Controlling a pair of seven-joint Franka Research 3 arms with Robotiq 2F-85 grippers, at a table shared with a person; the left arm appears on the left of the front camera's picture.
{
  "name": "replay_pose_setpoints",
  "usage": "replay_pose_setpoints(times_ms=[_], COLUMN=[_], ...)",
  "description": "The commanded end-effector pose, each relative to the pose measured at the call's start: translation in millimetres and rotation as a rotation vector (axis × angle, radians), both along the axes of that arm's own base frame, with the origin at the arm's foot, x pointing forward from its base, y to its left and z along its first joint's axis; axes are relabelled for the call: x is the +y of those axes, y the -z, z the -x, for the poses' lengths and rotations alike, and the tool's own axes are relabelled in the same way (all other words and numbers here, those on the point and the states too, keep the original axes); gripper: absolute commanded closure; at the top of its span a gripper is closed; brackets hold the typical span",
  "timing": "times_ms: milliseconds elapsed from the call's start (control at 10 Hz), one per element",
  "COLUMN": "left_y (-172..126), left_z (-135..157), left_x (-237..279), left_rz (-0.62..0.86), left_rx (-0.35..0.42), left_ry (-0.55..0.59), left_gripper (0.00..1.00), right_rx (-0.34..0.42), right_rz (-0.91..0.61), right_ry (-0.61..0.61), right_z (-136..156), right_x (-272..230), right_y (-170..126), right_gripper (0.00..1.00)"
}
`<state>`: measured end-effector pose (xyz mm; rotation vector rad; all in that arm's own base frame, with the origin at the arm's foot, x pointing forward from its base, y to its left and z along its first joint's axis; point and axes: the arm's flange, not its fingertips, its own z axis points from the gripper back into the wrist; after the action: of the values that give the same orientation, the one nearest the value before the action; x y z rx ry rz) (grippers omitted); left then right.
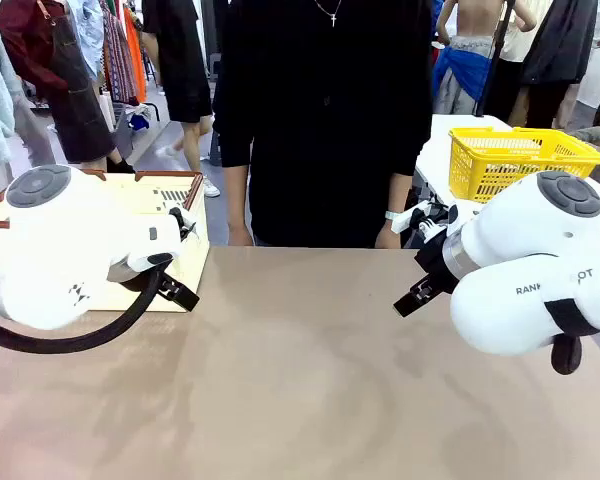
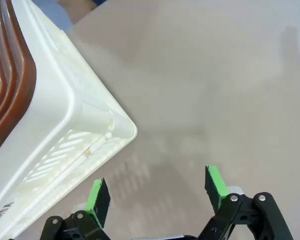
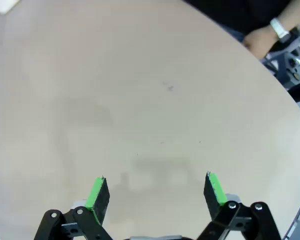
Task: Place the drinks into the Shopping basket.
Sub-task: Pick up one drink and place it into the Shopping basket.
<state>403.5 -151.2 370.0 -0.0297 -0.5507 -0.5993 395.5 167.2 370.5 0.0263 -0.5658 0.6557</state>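
Observation:
The Shopping basket (image 1: 150, 177), cream-white with a reddish-brown rim, stands at the table's far left, partly behind my left arm. In the left wrist view its perforated corner (image 2: 55, 125) lies just left of my left gripper (image 2: 157, 192), which is open above bare tabletop with nothing between its green pads (image 2: 96, 196). My right gripper (image 3: 157, 192) is also open and empty over the tan table. In the front view its black fingers (image 1: 415, 297) point down and leftwards near the right side. The drinks are out of view.
A person in black stands at the far edge, hands (image 1: 388, 236) resting by the table; one hand with a wristband (image 3: 257, 37) appears in the right wrist view. A yellow mesh basket (image 1: 520, 160) sits on a white table at back right. The tan tabletop (image 1: 300, 380) stretches between the arms.

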Motion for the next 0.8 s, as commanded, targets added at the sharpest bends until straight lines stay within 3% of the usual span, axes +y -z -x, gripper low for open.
replay_pose_setpoints(times_ms=[0, 700], left_y=[-0.1, -0.1], left_z=[0.0, 0.0], left_x=[0.0, 0.0], left_rz=[0.0, 0.0], left_rx=[0.0, 0.0], left_ry=[0.0, 0.0], left_gripper=[0.0, 0.0], right_rx=[0.0, 0.0], right_rz=[0.0, 0.0], right_ry=[0.0, 0.0], right_z=[0.0, 0.0], right_x=[0.0, 0.0], right_y=[0.0, 0.0], right_gripper=[0.0, 0.0])
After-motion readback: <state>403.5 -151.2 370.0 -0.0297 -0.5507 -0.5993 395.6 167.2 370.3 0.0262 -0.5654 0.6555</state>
